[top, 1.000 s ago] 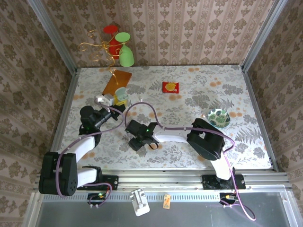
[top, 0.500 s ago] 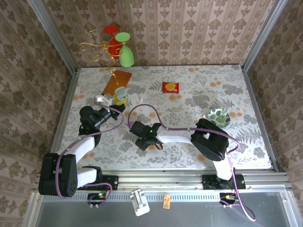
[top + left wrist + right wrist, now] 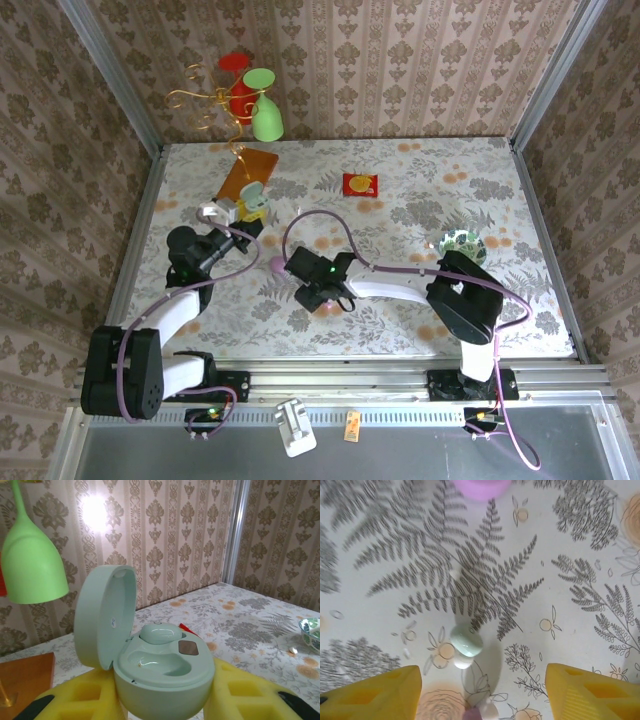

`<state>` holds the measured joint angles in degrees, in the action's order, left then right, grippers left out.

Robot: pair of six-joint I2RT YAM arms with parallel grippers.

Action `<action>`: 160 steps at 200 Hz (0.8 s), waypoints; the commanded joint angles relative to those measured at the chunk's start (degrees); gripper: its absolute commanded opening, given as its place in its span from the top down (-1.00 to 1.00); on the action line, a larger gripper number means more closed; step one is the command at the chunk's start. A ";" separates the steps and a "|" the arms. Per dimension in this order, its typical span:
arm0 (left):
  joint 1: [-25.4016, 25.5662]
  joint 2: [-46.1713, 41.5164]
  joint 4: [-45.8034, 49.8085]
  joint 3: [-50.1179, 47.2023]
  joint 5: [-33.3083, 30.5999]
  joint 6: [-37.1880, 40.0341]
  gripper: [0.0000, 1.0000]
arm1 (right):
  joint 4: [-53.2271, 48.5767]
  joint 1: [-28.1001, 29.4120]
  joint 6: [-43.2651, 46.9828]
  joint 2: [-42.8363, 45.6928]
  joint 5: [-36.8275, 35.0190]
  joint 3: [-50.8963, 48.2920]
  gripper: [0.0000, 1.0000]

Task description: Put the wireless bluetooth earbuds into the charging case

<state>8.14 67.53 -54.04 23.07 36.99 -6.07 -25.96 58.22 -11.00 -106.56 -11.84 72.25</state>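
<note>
Earbuds lie in two places. One seated earbud (image 3: 159,632) fills a well of the mint charging case (image 3: 165,677). A loose earbud (image 3: 466,642), mint with a white tip, lies on the table (image 3: 580,555) well apart from that case, toward the arm bases and to its right.

The left gripper (image 3: 165,700) is clamped on the case's base, its yellow pads (image 3: 240,690) pressing either flank. The lid is tipped back and the empty well faces up, apparently so that a bud can be lowered straight in.

The right gripper (image 3: 482,692) hovers over the loose earbud with its jaws spread wide and nothing between them; the bud lies just ahead of the gap.

A pink case (image 3: 481,486) sits roughly between this bud and the charging case, beside the likely carry path. Beyond the charging case a green glass (image 3: 30,565) and an orange board (image 3: 25,675) crowd the back wall, so room looks tight there. To its right the table runs open, but for a red packet, as far as the bowl (image 3: 311,630).
</note>
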 commanded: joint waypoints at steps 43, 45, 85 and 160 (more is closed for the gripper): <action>-0.54 -2.07 1.24 0.31 -3.56 1.40 0.46 | -12.63 0.06 -17.26 -3.62 2.65 8.40 -0.16; -0.51 -2.08 1.25 0.31 -3.59 1.41 0.47 | -12.70 0.06 -17.26 -3.73 2.68 8.47 -0.14; -0.57 -2.20 1.26 0.05 -3.52 1.62 0.47 | -13.79 -1.22 -14.23 -6.02 4.91 10.22 -0.05; -0.61 -2.56 1.94 0.34 -2.76 1.23 0.46 | -2.56 -7.97 -0.28 -9.20 23.91 8.30 -0.11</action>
<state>8.08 66.46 -51.99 23.07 33.78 -5.56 -32.03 52.23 -17.43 -112.84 2.74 80.53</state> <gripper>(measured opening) 0.350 0.553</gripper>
